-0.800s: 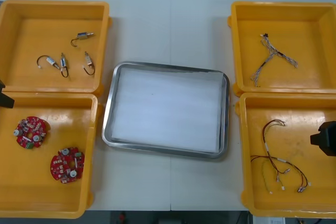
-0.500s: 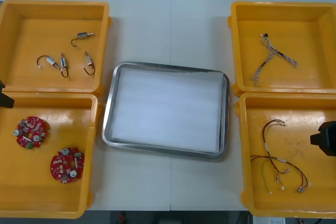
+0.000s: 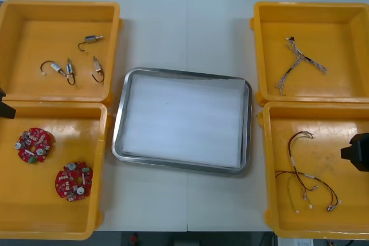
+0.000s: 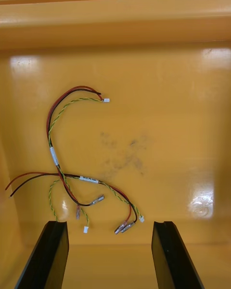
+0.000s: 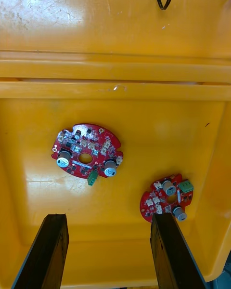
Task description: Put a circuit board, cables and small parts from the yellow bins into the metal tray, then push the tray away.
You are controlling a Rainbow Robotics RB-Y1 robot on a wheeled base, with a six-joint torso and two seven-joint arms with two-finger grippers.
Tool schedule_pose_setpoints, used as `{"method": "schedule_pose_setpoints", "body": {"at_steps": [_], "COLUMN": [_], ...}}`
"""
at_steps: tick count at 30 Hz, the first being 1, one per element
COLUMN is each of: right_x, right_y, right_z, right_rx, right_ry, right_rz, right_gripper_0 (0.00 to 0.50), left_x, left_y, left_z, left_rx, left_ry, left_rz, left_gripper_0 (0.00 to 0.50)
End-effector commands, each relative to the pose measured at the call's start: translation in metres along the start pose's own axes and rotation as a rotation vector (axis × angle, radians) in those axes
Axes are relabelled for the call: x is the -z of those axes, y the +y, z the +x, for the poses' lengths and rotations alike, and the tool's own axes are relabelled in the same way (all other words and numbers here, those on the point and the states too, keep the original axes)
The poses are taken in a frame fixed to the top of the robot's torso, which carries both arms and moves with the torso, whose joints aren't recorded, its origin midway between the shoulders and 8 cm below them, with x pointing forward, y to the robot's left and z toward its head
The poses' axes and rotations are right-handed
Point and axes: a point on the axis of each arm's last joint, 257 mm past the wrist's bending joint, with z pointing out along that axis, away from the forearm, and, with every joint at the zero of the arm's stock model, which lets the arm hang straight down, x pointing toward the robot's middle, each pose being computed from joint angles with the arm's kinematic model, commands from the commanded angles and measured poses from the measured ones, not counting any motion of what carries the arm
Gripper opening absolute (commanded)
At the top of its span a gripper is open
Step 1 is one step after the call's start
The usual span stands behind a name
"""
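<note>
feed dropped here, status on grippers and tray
Left gripper open over boards. Right gripper open over red and yellow cables. Tray white inside, nothing loaded yet. No obstruction seen.

Left gripper [image 3: 4, 108]: at 9 o'clock edge of front view, dark tip poking in from side. In left wrist view, two black fingers stand well apart, each a little in from its side, spread wide. Right gripper [image 3: 357, 152]: between 3 and 4 o'clock at front view's edge, black block. In right wrist view, fingers likewise spread wide, parallel, upright.
</note>
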Motion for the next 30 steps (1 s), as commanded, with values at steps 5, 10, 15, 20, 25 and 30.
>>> {"method": "schedule_pose_setpoints", "body": {"at_steps": [5, 10, 15, 20, 25, 30], "right_x": [0.0113, 0.0113, 0.0113, 0.0113, 0.0113, 0.0113], "right_y": [-0.0122, -0.0122, -0.0122, -0.0122, -0.0122, -0.0122], "right_z": [-0.0122, -0.0122, -0.0122, -0.0122, -0.0122, -0.0122], "right_rx": [-0.038, -0.038, -0.038, -0.038, -0.038, -0.038], "right_ry": [-0.034, -0.034, -0.034, -0.034, -0.034, -0.034], "right_rz": [0.034, 0.034, 0.034, 0.034, 0.034, 0.034], "right_gripper_0": [0.5, 0.5, 0.5, 0.5, 0.5, 0.5], "left_x": [0.0161, 0.0161, 0.0161, 0.0161, 0.0161, 0.0161], "left_y": [0.0148, 0.0148, 0.0148, 0.0148, 0.0148, 0.0148], "left_z": [-0.0024, -0.0024, -0.0024, -0.0024, -0.0024, -0.0024], "left_rx": [-0.08, -0.08, -0.08, -0.08, -0.08, -0.08], "left_ry": [-0.021, -0.021, -0.021, -0.021, -0.021, -0.021], "left_rz": [-0.049, -0.049, -0.049, -0.049, -0.049, -0.049], "left_gripper_0": [0.5, 0.5, 0.5, 0.5, 0.5, 0.5]}}
